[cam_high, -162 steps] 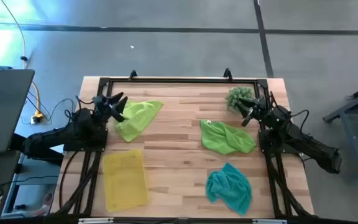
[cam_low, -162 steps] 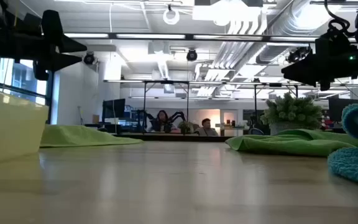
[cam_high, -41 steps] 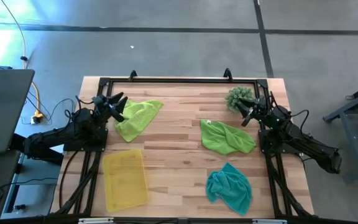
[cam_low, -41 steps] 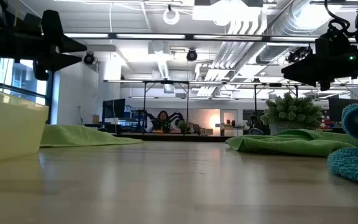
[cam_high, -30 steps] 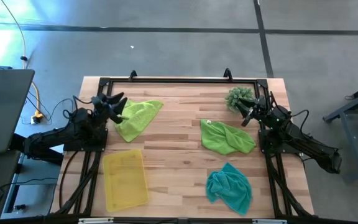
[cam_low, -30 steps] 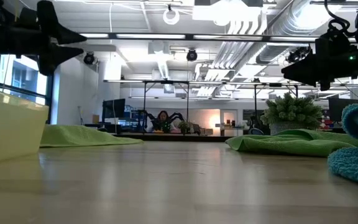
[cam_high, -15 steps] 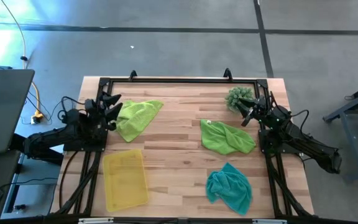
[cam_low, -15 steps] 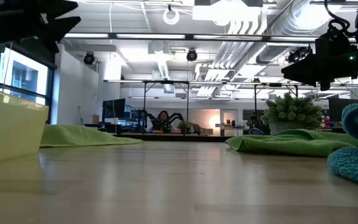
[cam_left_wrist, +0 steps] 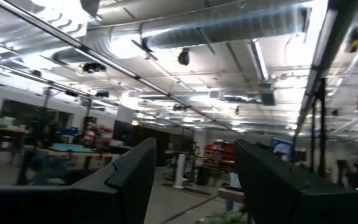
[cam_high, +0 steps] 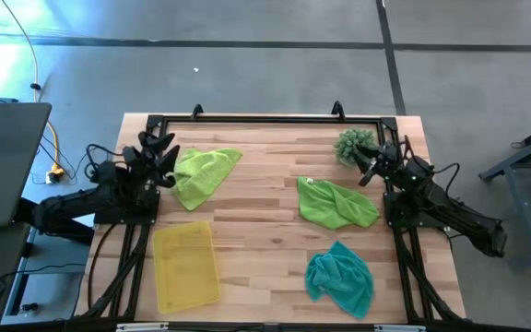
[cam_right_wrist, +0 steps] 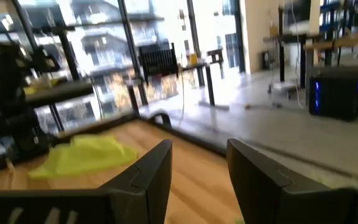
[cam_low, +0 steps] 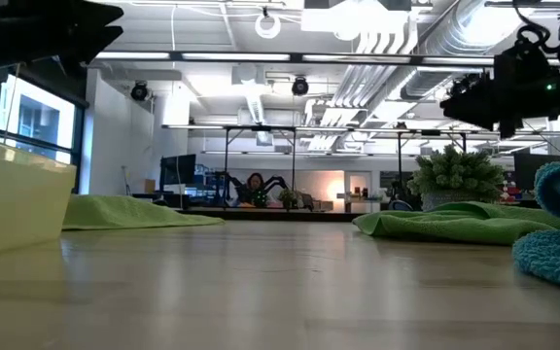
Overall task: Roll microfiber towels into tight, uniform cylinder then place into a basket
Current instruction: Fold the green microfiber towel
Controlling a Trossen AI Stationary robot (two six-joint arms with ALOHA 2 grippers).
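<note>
Spiky plant (cam_high: 353,145) beside empty, parted right gripper (cam_high: 372,169), left gripper (cam_high: 158,157) parted, empty, near lime towel (cam_high: 201,173)

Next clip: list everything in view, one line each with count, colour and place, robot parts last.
lime green towels: two, one far left, one centre-right, both lying loose.
teal towel: one, near right, crumpled.
basket: one, translucent yellow, near left, nothing in it.
spiky plant: one, green, far right corner.
table: one, light wood.
laptop: one, grey, off the table's left.
left gripper: dark, open, raised at the far left edge.
right gripper: dark, open, beside the plant.
</note>
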